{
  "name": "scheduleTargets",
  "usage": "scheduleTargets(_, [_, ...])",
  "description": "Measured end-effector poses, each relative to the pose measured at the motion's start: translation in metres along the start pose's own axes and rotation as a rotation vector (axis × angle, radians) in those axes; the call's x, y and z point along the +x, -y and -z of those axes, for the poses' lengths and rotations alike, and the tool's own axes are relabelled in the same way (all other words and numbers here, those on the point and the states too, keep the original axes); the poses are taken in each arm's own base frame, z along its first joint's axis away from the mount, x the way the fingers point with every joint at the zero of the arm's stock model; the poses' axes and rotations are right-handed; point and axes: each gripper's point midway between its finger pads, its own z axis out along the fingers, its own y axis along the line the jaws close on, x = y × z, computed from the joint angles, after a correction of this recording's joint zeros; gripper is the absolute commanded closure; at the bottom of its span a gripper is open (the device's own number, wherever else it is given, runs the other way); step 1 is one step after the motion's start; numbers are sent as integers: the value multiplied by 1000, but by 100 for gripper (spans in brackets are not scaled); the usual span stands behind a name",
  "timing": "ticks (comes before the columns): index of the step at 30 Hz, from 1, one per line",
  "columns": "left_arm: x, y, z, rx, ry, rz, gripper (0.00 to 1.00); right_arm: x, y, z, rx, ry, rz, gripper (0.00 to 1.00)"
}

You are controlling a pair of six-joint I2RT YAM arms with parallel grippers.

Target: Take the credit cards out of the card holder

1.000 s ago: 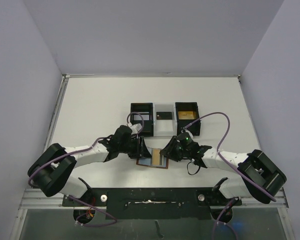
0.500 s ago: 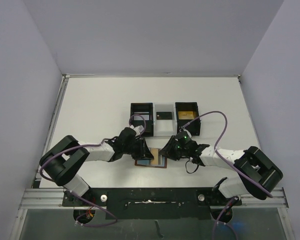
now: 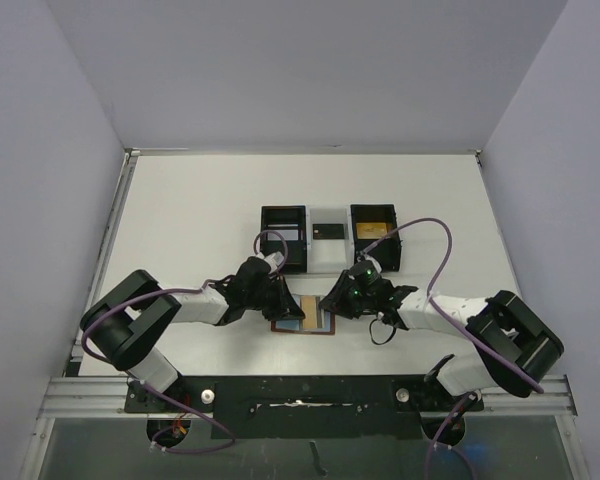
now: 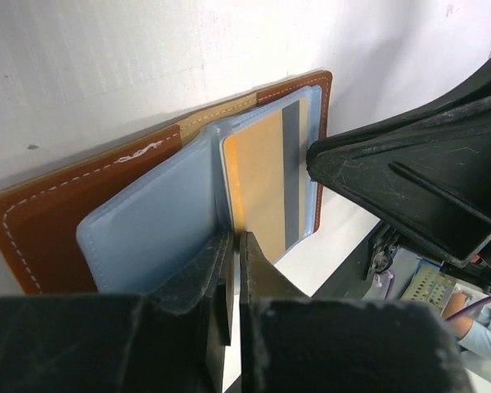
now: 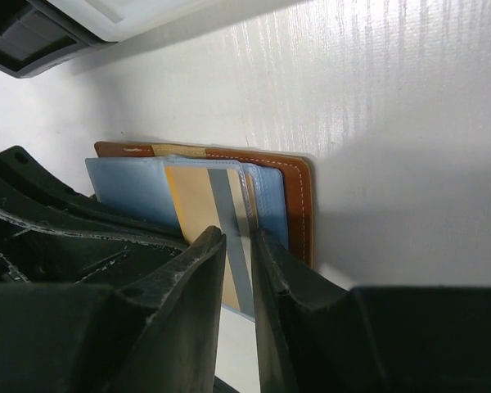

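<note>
Frankly, my left pincer (image 4: pixel 236 246) is clenched at the open card holder's (image 4: pixel 65 213) pocket edge on the table (image 4: pixel 106 65). My right pincer (image 5: pixel 239 241) straddles the gold credit card (image 4: pixel 258 180), grip unclear. If my pin is weak, pulling could drag the holder along.

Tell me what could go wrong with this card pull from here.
1. The left gripper is closed at the pocket edge in the middle of the wallet; it might slip and the wallet follow the card.
2. The right gripper straddles the card beside the blue pocket; it may pinch both.
3. The grippers sit close; they could bump.
</note>
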Motion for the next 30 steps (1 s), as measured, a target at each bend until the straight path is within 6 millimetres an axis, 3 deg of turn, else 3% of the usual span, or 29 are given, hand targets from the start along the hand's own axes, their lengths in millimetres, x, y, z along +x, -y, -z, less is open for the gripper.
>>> scheduleTargets(9, [-4,-3,2,-30,16,-23,100,0,-1,4,29,-26,79,78])
scheduleTargets(17, [-5,-3,2,-32,16,-26,100,7,-15,5,-7,-57,133,78])
scheduleTargets(22, [-6,-2,4,-34,19,-25,100,5,-12,-5,64,-65,113,79])
scheduleTargets(28, [-12,0,12,-28,51,-30,100,2,-9,-3,94,-46,101,77])
scheduleTargets(30, [-13,-1,13,-27,55,-30,90,2,-7,-1,101,-40,104,77])
